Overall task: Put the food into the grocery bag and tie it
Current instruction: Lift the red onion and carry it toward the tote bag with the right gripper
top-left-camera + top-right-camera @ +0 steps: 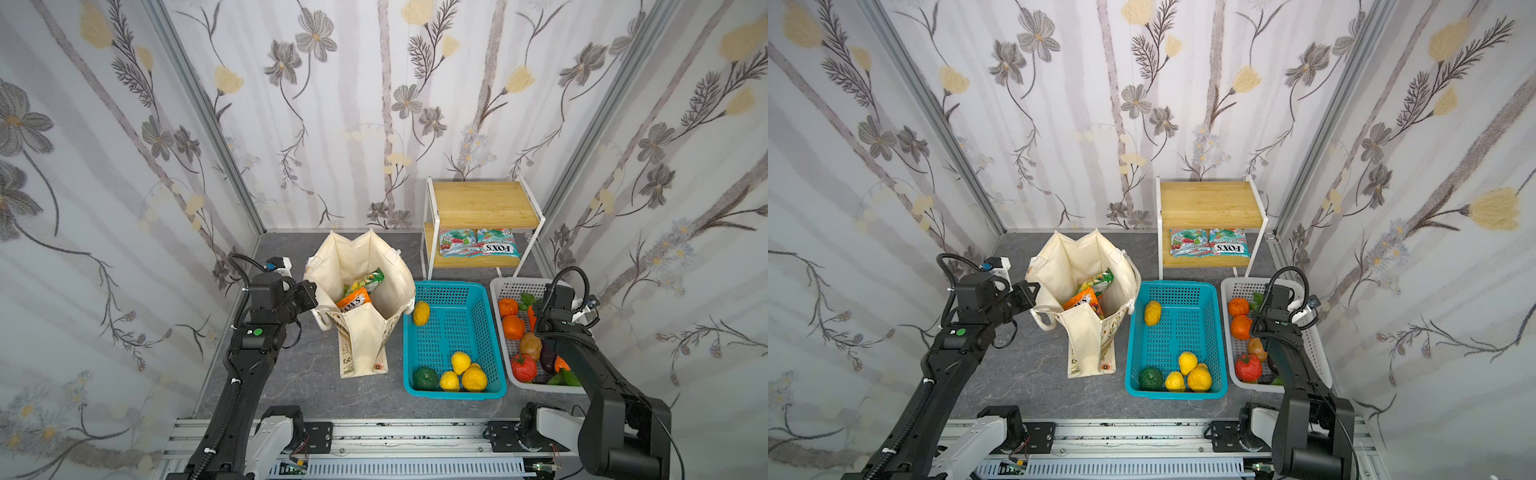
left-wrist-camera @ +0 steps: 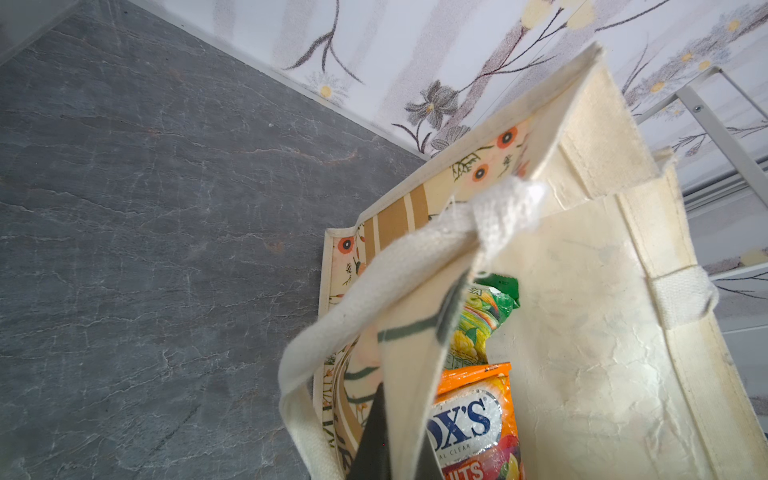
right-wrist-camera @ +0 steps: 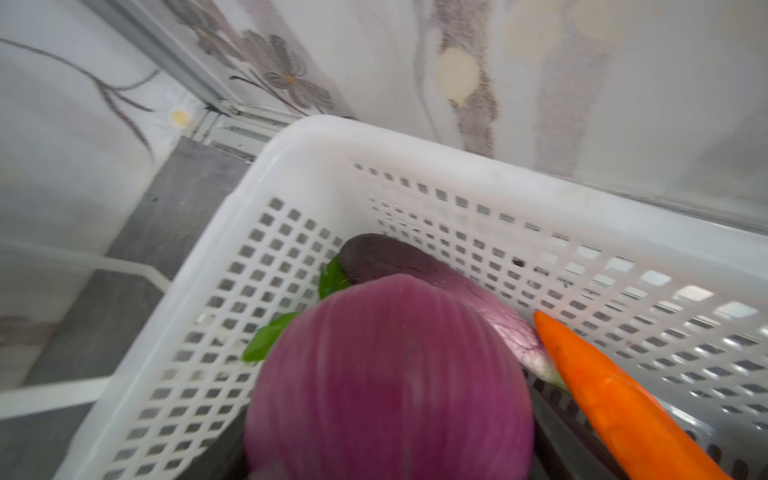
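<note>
Canvas is what the left gripper has pressed between its jaws: the nine o'clock wall of the grocery bag, just below where the white rope handle loops over. That hold reads as purposeful. The soft tote would likely sag shut otherwise, and pulled outward its mouth gapes upward for loading. An orange snack packet and a green snack packet already stand inside.

At the bag's three o'clock, past the teal basket with its lemons, the right gripper is down in the white basket. Its jaws flank the purple onion on both sides and appear clamped on it, though blur softens the picture. I judge this to be the pick-up of the next item. An eggplant and a carrot lie just behind, near enough to be nudged.

Everything rests on a grey, veined, stone-look tabletop, flat and matte. Floral-papered walls close it in on three sides. A small wooden shelf rack at the bag's one o'clock carries two more packets. Tying has not yet begun.
</note>
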Available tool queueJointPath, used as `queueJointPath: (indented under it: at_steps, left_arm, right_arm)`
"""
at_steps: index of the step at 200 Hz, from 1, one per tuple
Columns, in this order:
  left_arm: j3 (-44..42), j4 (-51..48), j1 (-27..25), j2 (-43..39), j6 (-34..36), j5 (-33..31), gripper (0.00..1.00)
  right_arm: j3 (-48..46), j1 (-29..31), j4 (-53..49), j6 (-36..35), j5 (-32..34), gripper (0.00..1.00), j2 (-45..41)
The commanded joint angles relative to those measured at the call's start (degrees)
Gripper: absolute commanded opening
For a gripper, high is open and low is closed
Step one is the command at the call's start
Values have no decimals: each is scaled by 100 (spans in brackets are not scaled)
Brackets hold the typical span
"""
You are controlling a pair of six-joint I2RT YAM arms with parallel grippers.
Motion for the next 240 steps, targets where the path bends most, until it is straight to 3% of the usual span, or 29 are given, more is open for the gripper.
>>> queueJointPath:
  at_steps: [1, 87, 116, 147, 180, 212, 240]
  left_arm:
    - [18, 16, 2, 33, 1, 26, 0]
    - [44, 17, 3, 11, -59, 27, 0]
    - [45, 25, 2, 20, -60, 15, 0]
    - [16, 19, 2, -30, -69, 18, 0]
    - [-11, 16, 2, -85, -81, 19, 0]
    - [11, 16, -4, -85, -148, 66, 0]
    - [51, 16, -3, -77, -170, 45, 0]
  right_arm:
    - [-144, 101, 690, -623, -498, 63, -399]
    - [-757, 447, 1431, -954, -2708, 59, -2292]
    - [-605, 781, 1604, -985, -3103, 59, -2538]
    - [-336, 1552, 1843, -1041, -2927, 57, -2574]
    - [485, 2711, 1856, -889, -2580, 56, -2012]
    - [1340, 3978, 1946, -1351, -2039, 56, -1289]
    - [2137, 4876, 1913, -1812, -1964, 56, -418]
